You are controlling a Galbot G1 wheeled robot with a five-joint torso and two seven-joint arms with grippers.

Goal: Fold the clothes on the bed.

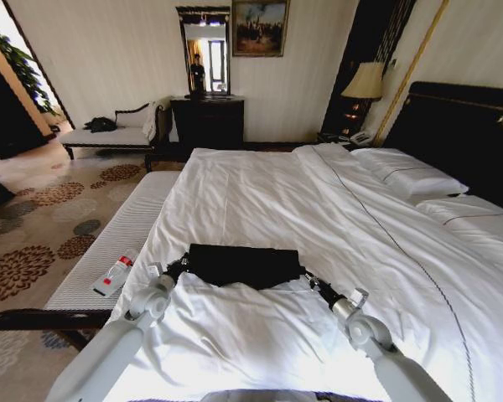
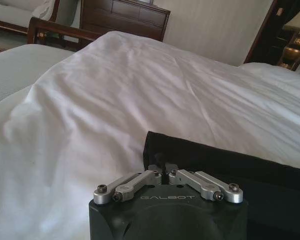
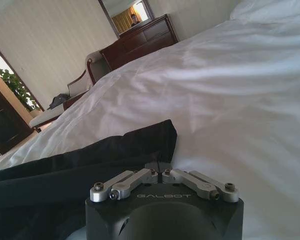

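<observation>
From the head camera, the bed (image 1: 335,218) fills most of the scene, its white duvet (image 1: 260,335) rumpled near the foot and two pillows (image 1: 411,177) lying against the dark headboard (image 1: 461,126). The black T-shirt (image 1: 243,264) lies as a folded dark band across the near part of the duvet, small against the bed. The left gripper (image 1: 178,268) sits at the shirt's left end and the right gripper (image 1: 308,280) at its right end, both arms reaching in from below. A white bench (image 1: 117,243) runs beside the bed on the left, with a small bottle (image 1: 116,273) lying on it. Farther off stand a dark dresser (image 1: 206,121) under a mirror (image 1: 204,52), a chaise (image 1: 109,134) and a lamp (image 1: 365,82).

In the left wrist view, the left gripper (image 2: 164,172) has its fingers drawn together on the near edge of the T-shirt (image 2: 225,160); the fabric seems pinched between the tips, though they are partly hidden by the gripper body. White duvet (image 2: 115,100) stretches beyond.

In the right wrist view, the right gripper (image 3: 160,170) likewise has its fingers closed together at the corner of the T-shirt (image 3: 90,165), which spreads away to one side over the duvet (image 3: 230,100). The dresser (image 3: 140,45) and mirror (image 3: 127,12) stand behind the bed's far edge.
</observation>
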